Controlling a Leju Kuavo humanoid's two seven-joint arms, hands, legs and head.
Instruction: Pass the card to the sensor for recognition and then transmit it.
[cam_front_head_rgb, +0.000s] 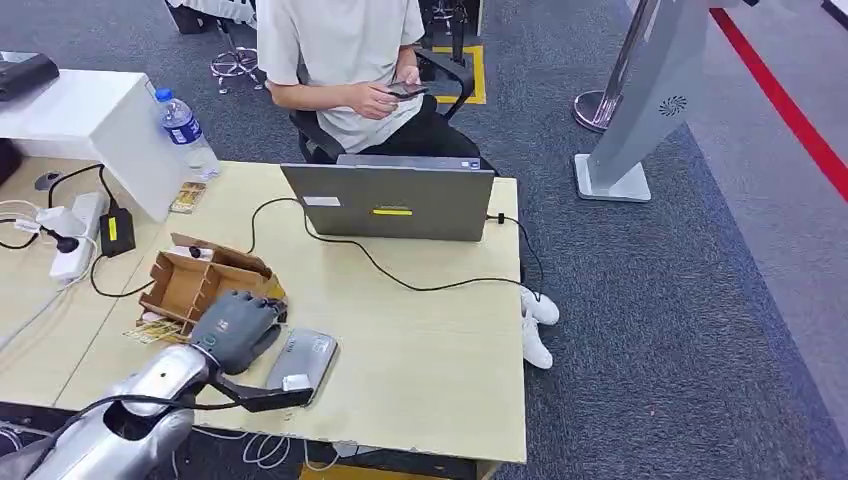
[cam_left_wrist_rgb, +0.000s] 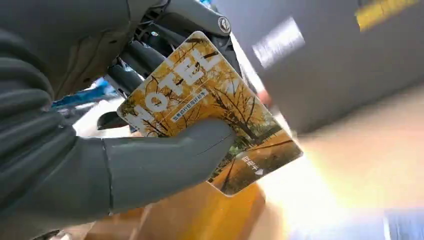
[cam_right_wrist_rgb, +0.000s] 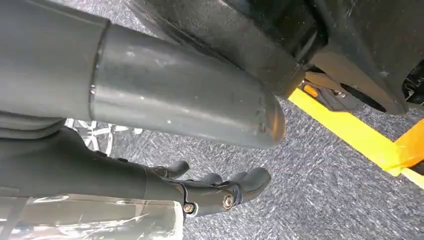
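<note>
Left hand grips the hotel key card — thumb pressed over its printed face.

You'll find that hand at the near-left of the wooden table, between the cardboard box and the grey card sensor just to its right. Your right hand hangs over carpet — fingers loosely apart, grasping nothing.

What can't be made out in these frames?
- Card: in the head view the left robot hand covers it.
- Sensor: its near end lies under the wrist's dark bracket, head view.
- Laptop: motion-blurred in the left wrist view.
- Right robot hand: hangs over carpet; thumb blocks much of the view.
</note>
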